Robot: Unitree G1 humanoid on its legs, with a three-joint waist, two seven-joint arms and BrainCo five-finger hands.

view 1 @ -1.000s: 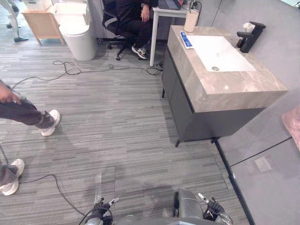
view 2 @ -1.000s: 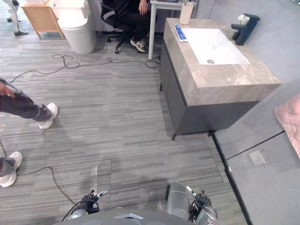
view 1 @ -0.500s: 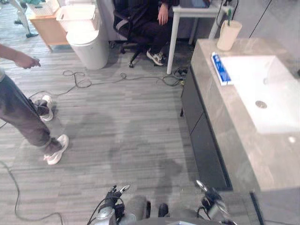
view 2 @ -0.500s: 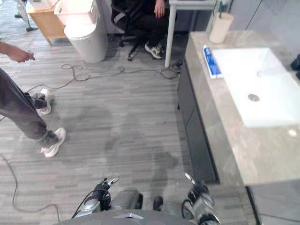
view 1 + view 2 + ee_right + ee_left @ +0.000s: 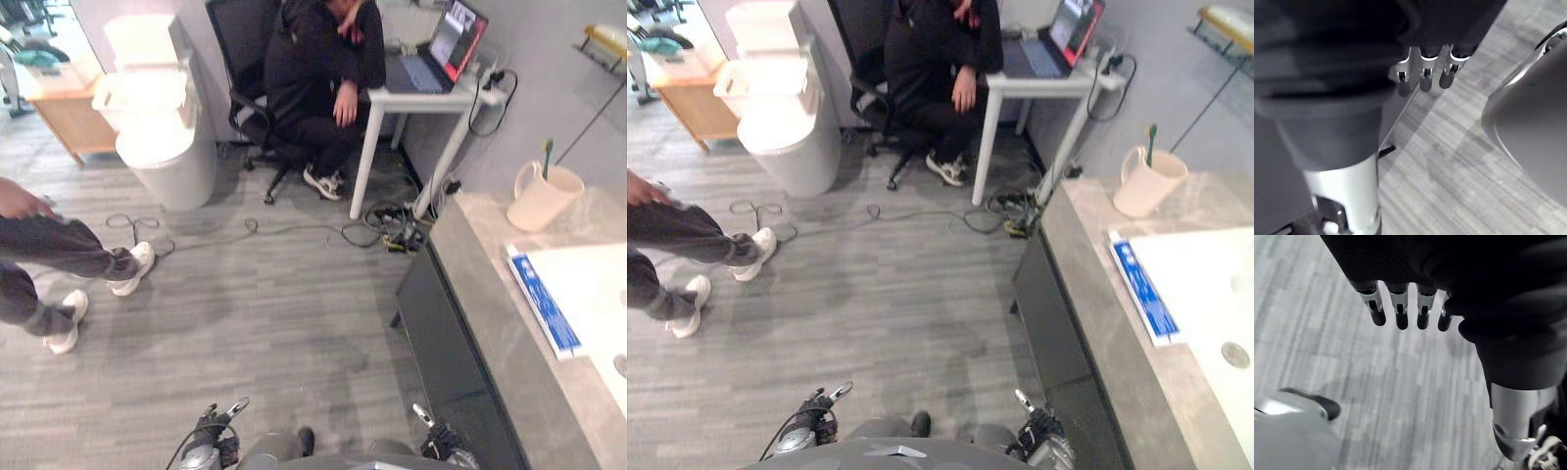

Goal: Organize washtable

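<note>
Hanging low, the right hand (image 5: 441, 439) is far from the blue tube (image 5: 544, 313).

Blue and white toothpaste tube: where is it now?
In the left eye view's right side, the toothpaste tube lies flat on the grey stone countertop beside the white sink, nearer than the cream cup.
</note>
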